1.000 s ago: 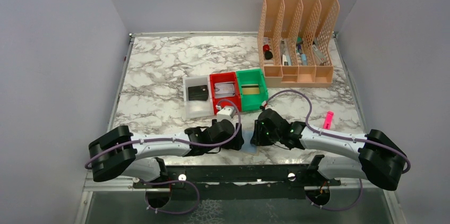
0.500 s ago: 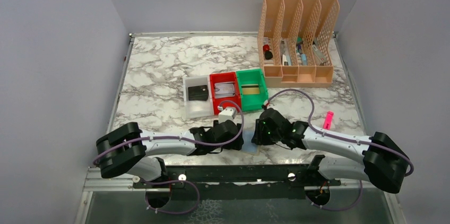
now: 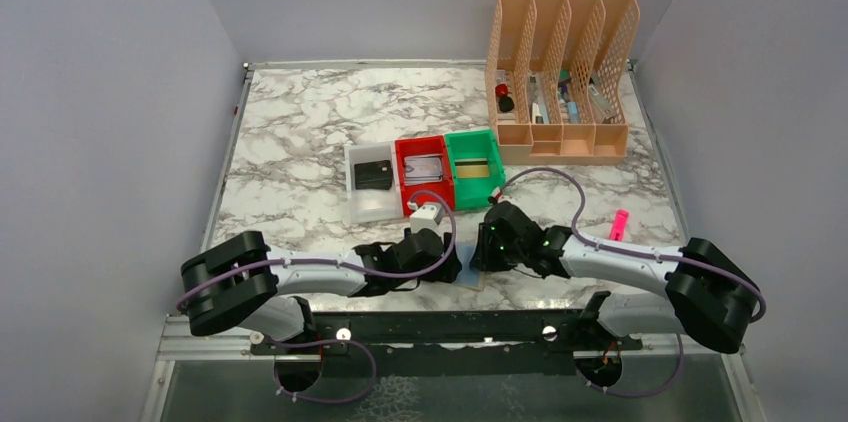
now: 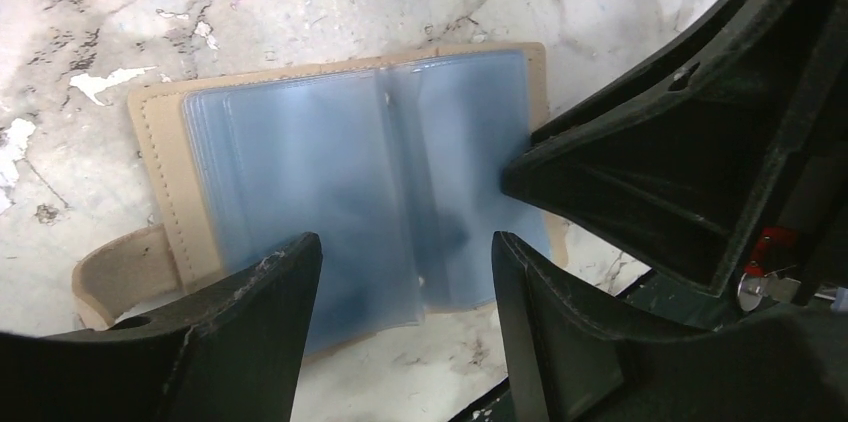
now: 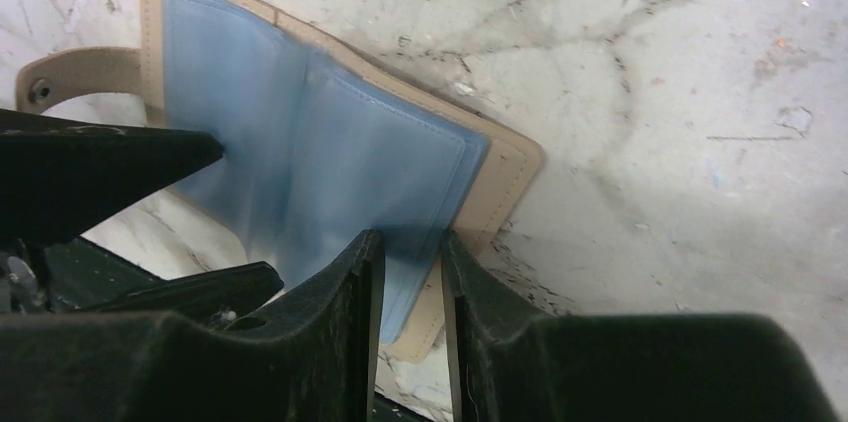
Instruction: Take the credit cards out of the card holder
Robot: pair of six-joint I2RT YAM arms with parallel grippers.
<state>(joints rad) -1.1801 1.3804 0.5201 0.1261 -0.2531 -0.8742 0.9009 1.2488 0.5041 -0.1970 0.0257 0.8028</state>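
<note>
A tan card holder (image 4: 350, 182) lies open and flat on the marble table (image 3: 300, 122), close to its near edge, with the blue-grey plastic sleeves facing up. No card shows in the sleeves in view. The left gripper (image 4: 405, 242) hangs over the sleeves with its jaws wide apart, holding nothing. The right gripper (image 5: 410, 237) sits at the holder's opposite edge with its jaws nearly together over a sleeve edge; whether it pinches it cannot be told. A black card (image 3: 373, 175) lies in the white tray (image 3: 372, 210) and a silvery card (image 3: 424, 168) in the red tray (image 3: 401, 182). Risks: a pull on the slippery sleeve may drag the unpinned holder off the table edge, and the two grippers, almost touching, may collide.
</note>
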